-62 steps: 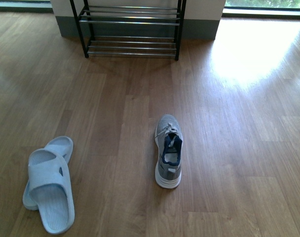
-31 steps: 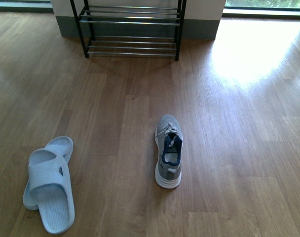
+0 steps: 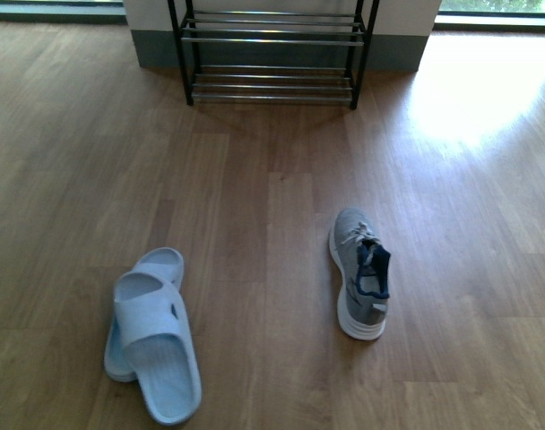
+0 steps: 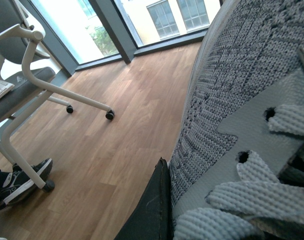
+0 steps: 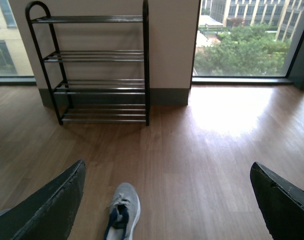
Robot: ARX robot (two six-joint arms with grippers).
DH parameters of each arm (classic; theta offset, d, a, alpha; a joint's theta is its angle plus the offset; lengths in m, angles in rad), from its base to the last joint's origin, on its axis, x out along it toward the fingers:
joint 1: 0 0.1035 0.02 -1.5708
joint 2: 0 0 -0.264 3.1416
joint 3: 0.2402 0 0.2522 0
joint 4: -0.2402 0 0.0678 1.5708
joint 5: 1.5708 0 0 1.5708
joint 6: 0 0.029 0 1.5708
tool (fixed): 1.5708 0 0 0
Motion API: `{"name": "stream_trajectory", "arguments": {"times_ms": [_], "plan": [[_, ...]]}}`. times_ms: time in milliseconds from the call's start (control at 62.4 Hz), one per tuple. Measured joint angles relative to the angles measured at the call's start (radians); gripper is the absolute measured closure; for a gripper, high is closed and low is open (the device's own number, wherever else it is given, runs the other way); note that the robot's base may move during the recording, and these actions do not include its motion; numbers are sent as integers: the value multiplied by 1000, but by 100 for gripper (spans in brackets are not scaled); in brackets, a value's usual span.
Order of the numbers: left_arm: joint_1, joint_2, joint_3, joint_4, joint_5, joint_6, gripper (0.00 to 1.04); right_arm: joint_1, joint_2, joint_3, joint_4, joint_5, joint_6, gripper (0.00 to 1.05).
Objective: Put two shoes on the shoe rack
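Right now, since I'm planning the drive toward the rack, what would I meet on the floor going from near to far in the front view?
pale blue slides → grey sneaker → shoe rack

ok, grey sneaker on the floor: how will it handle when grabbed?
Grey sneaker: knit upper looks soft, so it'd probably squash when pinched. Flat white sole, sitting upright on the floor, so unlikely to roll or tip. Mostly fabric, so likely light.

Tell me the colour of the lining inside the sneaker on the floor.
Navy lining in the grey sneaker; front view shows it best.
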Motion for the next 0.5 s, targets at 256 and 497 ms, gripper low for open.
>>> {"name": "stream_trajectory", "arguments": {"times_ms": [256, 497], "plan": [[8, -1, -1, 0, -17, 0, 103, 0, 0, 0, 0, -11, 0, 9], [6, -1, -2, 0, -7, 1, 103, 0, 0, 0, 0, -7, 0, 9]]}}
